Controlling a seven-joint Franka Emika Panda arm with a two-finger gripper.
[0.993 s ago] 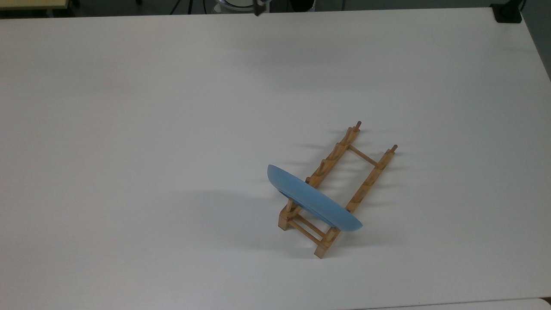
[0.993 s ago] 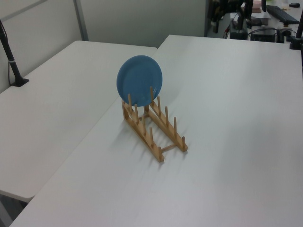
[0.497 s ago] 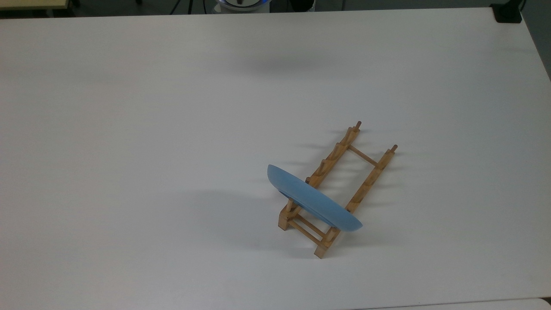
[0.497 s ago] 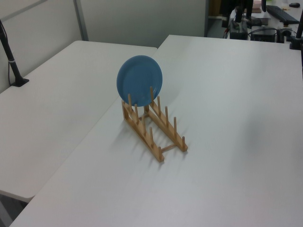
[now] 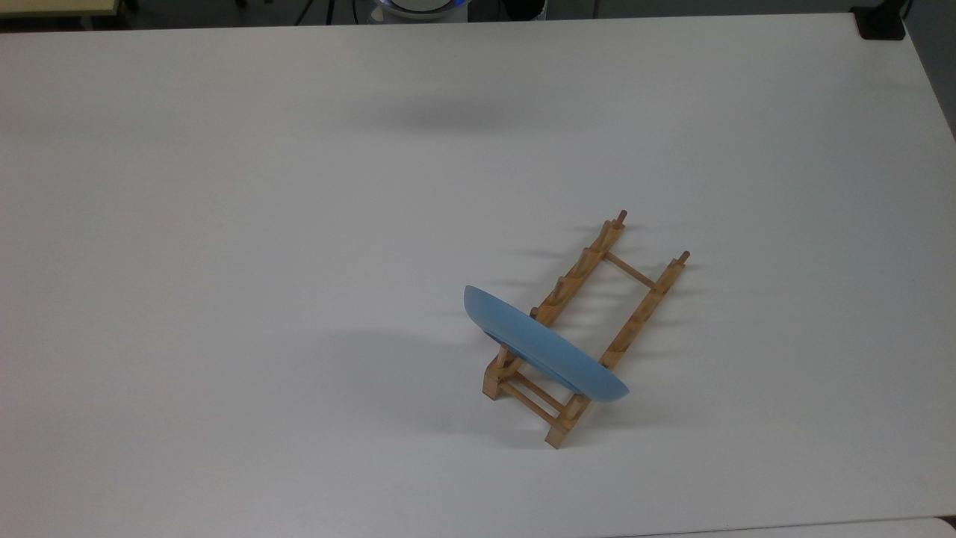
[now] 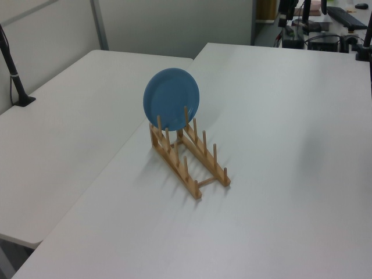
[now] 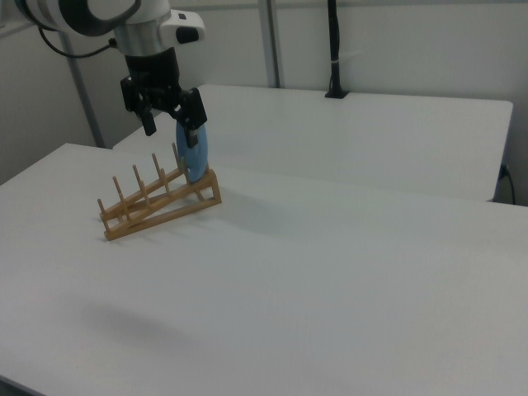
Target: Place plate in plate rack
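Plate: I see the light-blue plate (image 5: 544, 346) standing on edge in the plate rack (image 5: 586, 329), at the rack's end on the top view's lower left, held between the pegs.
Rack: it lies diagonally on the white table (image 5: 224, 224), right of centre in the top view; its remaining slots hold nothing.
Gripper: in the right view I see the gripper (image 7: 171, 122) hanging above the table, fingers spread apart and gripping nothing, overlapping the plate's top edge.
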